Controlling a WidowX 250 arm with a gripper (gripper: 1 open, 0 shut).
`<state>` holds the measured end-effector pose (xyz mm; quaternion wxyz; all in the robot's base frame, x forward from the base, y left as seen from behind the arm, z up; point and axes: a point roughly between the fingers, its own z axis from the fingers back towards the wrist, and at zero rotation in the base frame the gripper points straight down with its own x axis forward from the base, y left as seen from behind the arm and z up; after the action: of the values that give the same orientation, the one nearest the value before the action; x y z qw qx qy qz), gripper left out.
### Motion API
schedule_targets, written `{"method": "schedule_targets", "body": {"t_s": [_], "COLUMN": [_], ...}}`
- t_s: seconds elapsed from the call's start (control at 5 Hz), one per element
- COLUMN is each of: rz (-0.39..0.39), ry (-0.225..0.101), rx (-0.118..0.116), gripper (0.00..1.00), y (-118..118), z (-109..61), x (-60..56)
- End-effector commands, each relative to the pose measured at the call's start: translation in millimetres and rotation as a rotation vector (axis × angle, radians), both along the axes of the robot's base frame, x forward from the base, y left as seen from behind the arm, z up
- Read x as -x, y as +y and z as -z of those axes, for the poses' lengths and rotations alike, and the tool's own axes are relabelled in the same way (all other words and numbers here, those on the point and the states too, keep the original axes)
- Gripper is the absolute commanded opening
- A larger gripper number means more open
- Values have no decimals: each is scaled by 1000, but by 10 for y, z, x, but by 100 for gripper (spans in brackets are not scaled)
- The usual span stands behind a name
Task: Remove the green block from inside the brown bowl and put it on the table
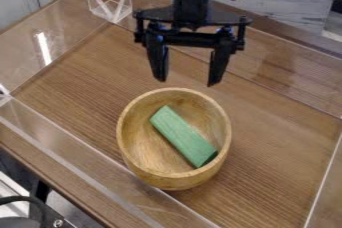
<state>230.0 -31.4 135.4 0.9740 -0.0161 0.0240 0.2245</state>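
The green block [183, 136], a flat green bar, lies slanted inside the brown bowl [135, 148], which stands on the table [80, 77] near its front. My black gripper [189, 74] hangs above the bowl's far rim, pointing down. Its two fingers [159, 62] stand wide apart with nothing between them, so it is open. It is clear of both the block and the bowl.
Clear acrylic walls [54, 32] ring the tabletop, with a folded clear piece [107, 4] at the back left. A cable runs up from the arm at the top.
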Motion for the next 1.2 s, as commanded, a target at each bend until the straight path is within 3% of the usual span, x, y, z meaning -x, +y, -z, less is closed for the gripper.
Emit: {"method": "schedule_targets", "body": {"t_s": [0.0, 0.6, 1.0], "rz": [-84, -253, -217], "ry": [-48, -65, -64], "rx": [16, 34, 57], "gripper": [100, 100, 100], "y": [-109, 6, 129], "z": [15, 348, 539], "x": [98, -36, 29]}}
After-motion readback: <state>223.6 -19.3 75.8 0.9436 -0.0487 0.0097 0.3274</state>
